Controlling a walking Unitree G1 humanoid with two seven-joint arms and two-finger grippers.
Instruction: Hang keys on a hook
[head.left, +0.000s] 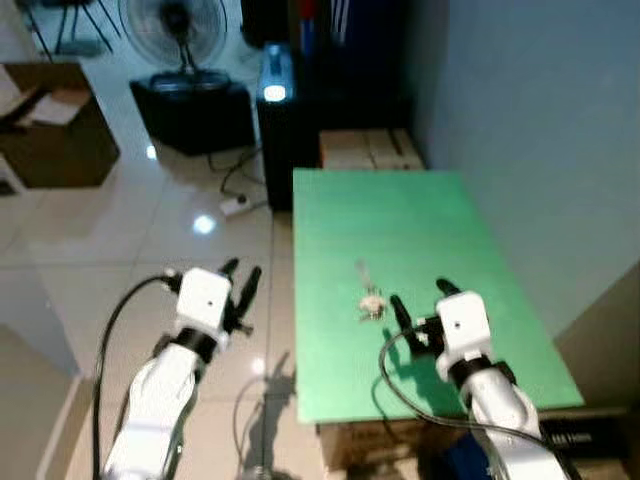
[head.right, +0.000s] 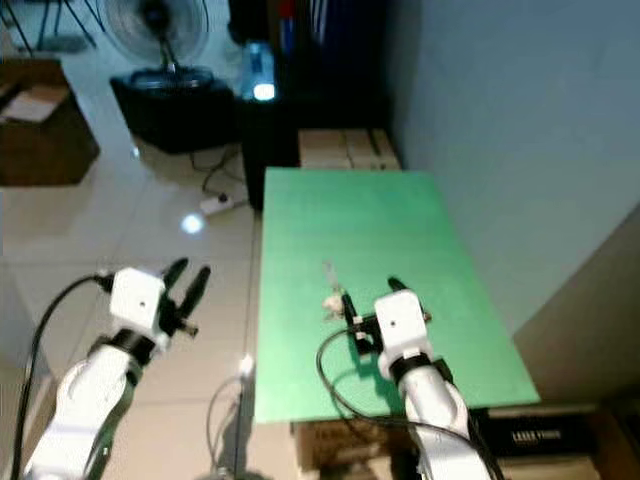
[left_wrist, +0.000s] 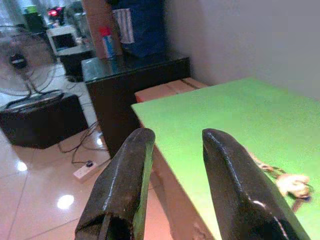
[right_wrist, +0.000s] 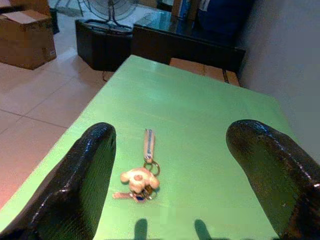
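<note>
A bunch of keys with a small pale plush charm and a short strap lies on the green table, near its left-middle part. In the right wrist view the keys lie just ahead of the fingers, closer to one of them. My right gripper hovers over the table's near part, open, with nothing between its fingers. My left gripper is held over the tiled floor left of the table, fingers slightly apart and empty. From the left wrist camera the keys sit off to one side.
A black cabinet and a cardboard box stand beyond the table's far end. A fan on a dark box, a power strip with cables and a cardboard box are on the floor to the left. A grey wall runs along the right.
</note>
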